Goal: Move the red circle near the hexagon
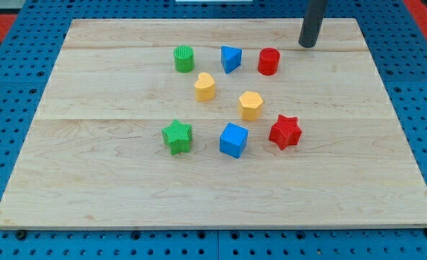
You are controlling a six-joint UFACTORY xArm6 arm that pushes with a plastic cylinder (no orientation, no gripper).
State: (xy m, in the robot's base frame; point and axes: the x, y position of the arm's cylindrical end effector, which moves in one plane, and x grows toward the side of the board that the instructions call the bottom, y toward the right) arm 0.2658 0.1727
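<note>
Wooden board (112,188) on blue pegboard: your dark rod's tip (308,45) rests bare near the top edge toward the right corner, holding nothing, apart from the red circular block (269,61) to its left. You see the yellow hexagon block (251,105) below that circle, toward the board's centre, the two well apart. A blue triangular block (230,58) sits left of the circle.

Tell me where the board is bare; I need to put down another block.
Free: the strip below the green star, blue cube and red star; also both sides. Crowded: middle, around the yellow hexagon. My tip is beside the red circle.
</note>
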